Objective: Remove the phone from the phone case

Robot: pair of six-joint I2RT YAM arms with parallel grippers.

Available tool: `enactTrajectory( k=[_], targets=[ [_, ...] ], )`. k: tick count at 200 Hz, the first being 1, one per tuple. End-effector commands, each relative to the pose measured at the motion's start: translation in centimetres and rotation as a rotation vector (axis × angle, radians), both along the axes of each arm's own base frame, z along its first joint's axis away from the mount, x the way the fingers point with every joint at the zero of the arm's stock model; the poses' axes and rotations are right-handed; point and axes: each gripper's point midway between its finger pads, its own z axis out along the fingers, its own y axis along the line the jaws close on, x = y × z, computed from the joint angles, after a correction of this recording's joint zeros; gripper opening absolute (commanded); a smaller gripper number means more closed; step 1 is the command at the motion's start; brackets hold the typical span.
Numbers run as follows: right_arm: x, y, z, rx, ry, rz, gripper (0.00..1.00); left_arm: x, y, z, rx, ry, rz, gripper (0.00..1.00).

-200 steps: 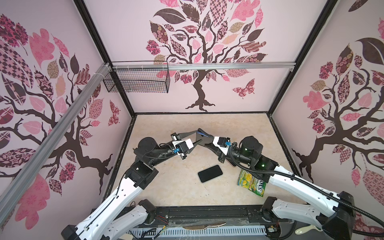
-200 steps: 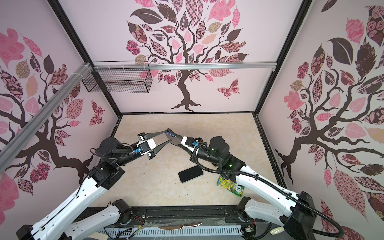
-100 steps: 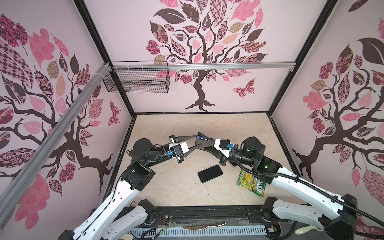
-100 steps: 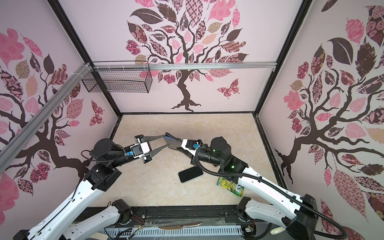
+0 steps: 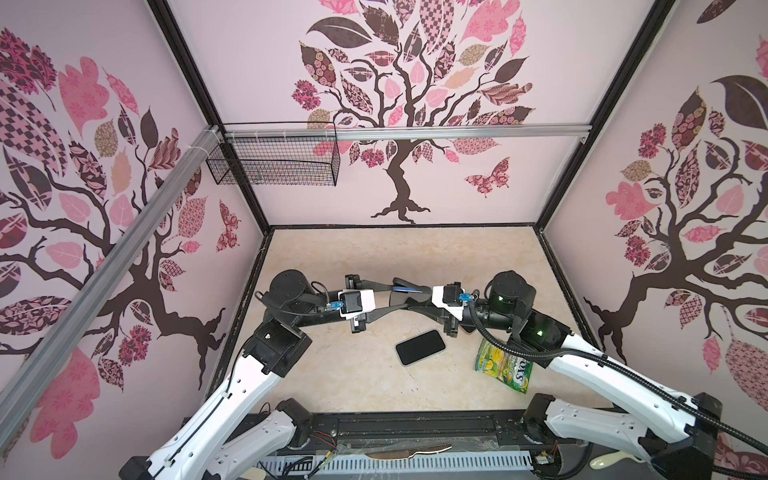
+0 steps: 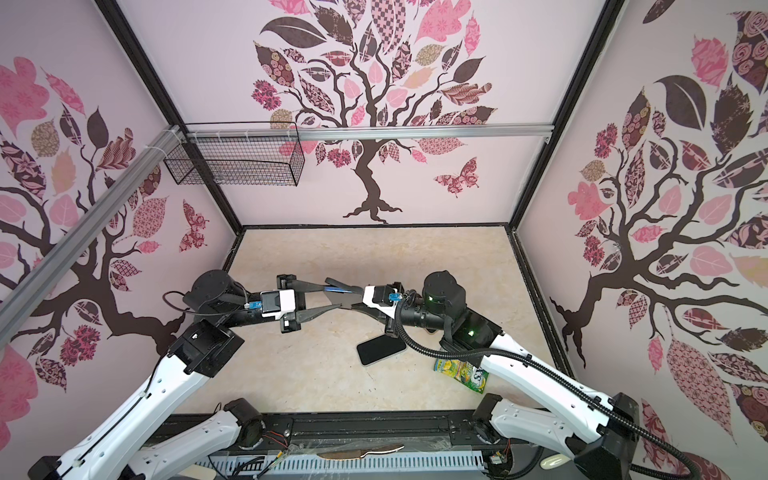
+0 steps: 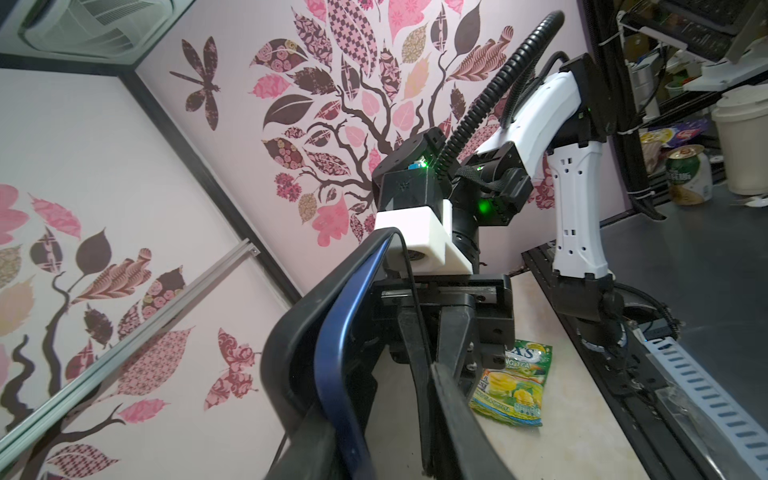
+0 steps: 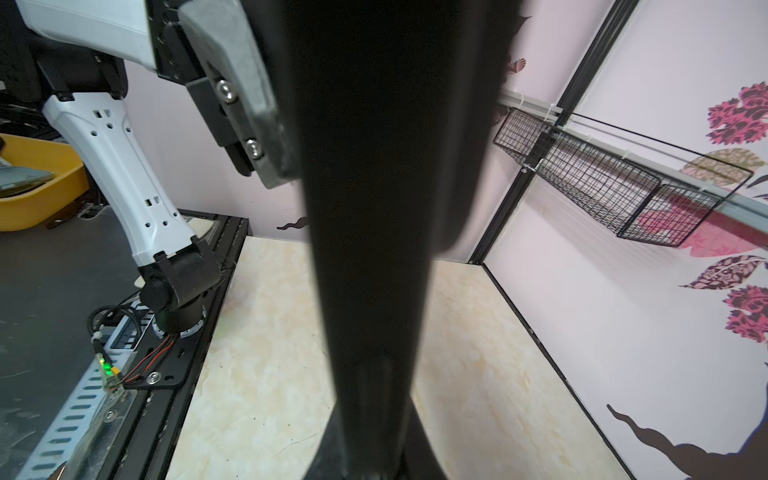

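The black phone [image 5: 420, 347] [image 6: 381, 350] lies bare and screen up on the marble table, in both top views. Above and behind it the dark phone case [image 5: 399, 297] [image 6: 334, 297], blue along one rim [image 7: 345, 353], hangs in the air between both arms. My right gripper [image 5: 415, 306] [image 6: 348, 305] [image 8: 368, 465] is shut on one thin edge of the case, which blocks the middle of the right wrist view [image 8: 395, 208]. My left gripper [image 5: 404, 296] [image 6: 336, 297] [image 7: 374, 395] spans the case from the other side, its fingers part open around it, not yet closed.
A green and yellow snack packet [image 5: 505, 365] [image 6: 463, 374] [image 7: 515, 386] lies on the table right of the phone, under my right arm. A black wire basket [image 5: 274, 160] [image 6: 235, 160] [image 8: 602, 183] hangs on the back wall rail. Patterned walls close three sides.
Both grippers, still joined at the case, have come a little nearer the front. The left jaws have narrowed slightly. The phone has not moved.
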Motion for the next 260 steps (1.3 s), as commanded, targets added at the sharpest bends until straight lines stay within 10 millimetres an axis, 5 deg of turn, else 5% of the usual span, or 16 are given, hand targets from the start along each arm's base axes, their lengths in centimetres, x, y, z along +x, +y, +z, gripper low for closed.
enactTrajectory(
  k=[1, 102, 155, 260],
  targets=[
    [-0.8, 0.1, 7.2, 0.174, -0.098, 0.022, 0.00, -3.5, -1.4, -6.5, 0.170, 0.266, -0.277, 0.34],
    [-2.6, -1.2, 11.2, 0.347, -0.107, 0.139, 0.00, -3.3, -1.8, -8.2, 0.153, 0.348, -0.317, 0.35],
    [-2.4, -2.6, 12.5, 0.431, -0.154, 0.065, 0.00, -2.5, -1.7, -8.8, 0.142, 0.365, -0.292, 0.33],
    [-1.5, -3.5, 11.1, 0.385, -0.238, -0.041, 0.00, -1.9, -0.5, -8.5, 0.133, 0.359, -0.262, 0.19]
  ],
)
